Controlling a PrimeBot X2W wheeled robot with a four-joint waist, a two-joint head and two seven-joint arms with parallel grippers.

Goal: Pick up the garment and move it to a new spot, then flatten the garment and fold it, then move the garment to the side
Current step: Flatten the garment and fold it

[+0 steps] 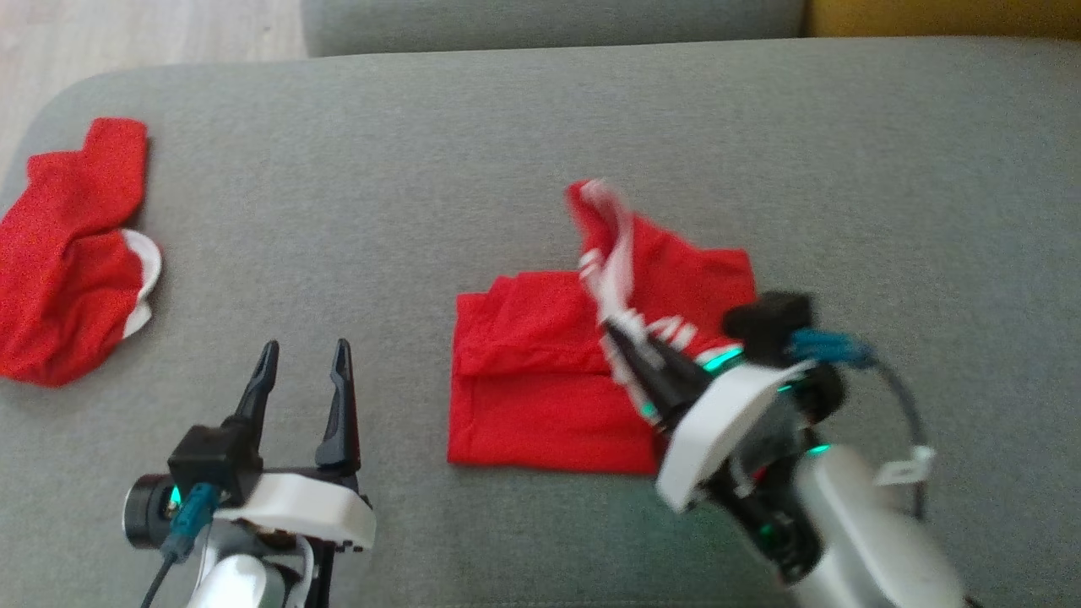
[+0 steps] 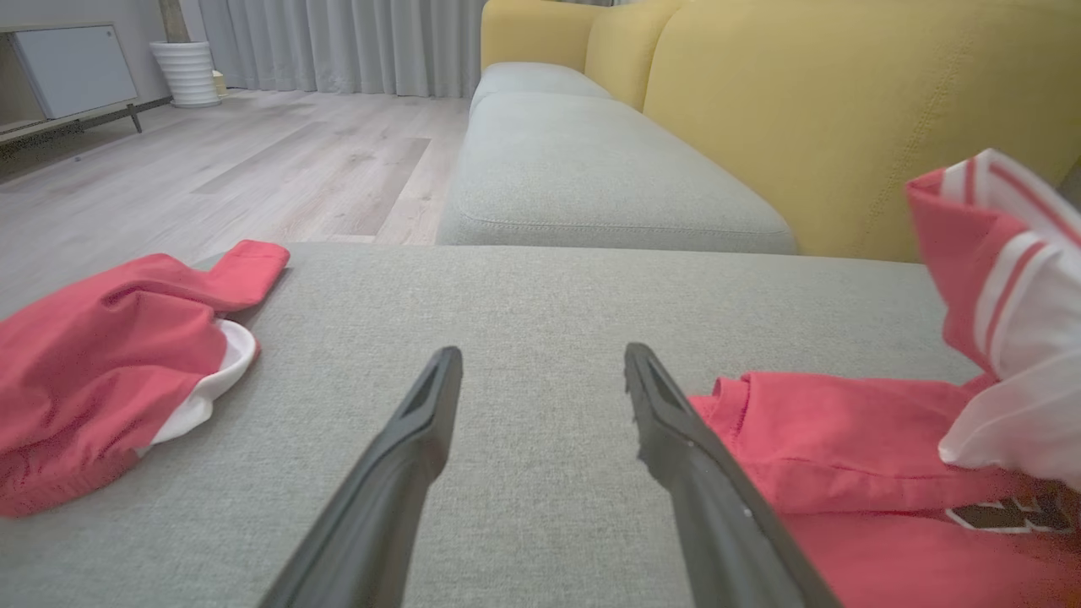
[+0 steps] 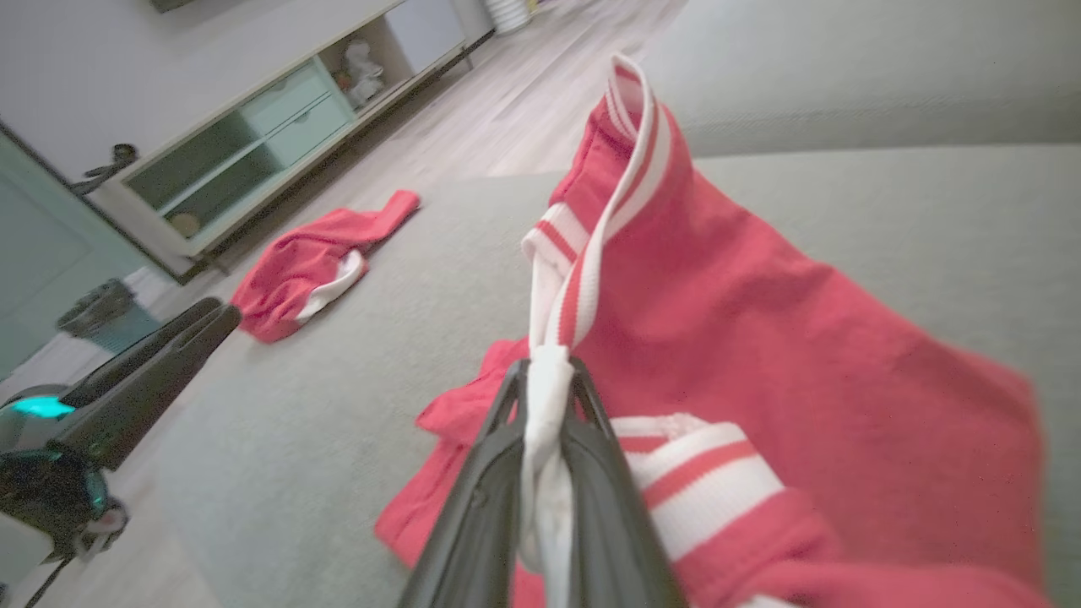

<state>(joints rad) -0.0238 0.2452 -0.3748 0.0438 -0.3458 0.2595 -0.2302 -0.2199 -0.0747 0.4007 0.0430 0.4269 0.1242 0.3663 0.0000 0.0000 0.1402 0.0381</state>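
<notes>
At lower right of the head view, right gripper (image 1: 619, 340), its 2 long dark fingers clenched on the white-and-red striped trim of the red garment (image 1: 540, 397). In the right wrist view, same right gripper (image 3: 545, 376) pinching a white band of that trim between closed fingertips, band rising away from the tips to a lifted striped edge. Lifted part of the red garment (image 3: 760, 338) raised off the seat, draped beyond and to the right of the fingers. Rest of it flat as a rough rectangle on the grey sofa cushion (image 1: 422, 169), ahead and to the left of the claw, near the middle of the seat, 1 folded layer across its upper half.

At lower left of the head view, left gripper (image 1: 305, 348), released, 2 fingers spread wide and holding nothing, over bare cushion, left of the red garment and apart from it. In the left wrist view, left gripper (image 2: 542, 355) pointing across the seat, red garment (image 2: 844, 439) to its right.

Further left, second red garment (image 1: 67, 253) with white lining, crumpled at the cushion's far left edge, well apart from both claws.

Beyond the seat, yellow sofa back (image 2: 844, 110) and pale wooden floor (image 2: 253, 169)
</notes>
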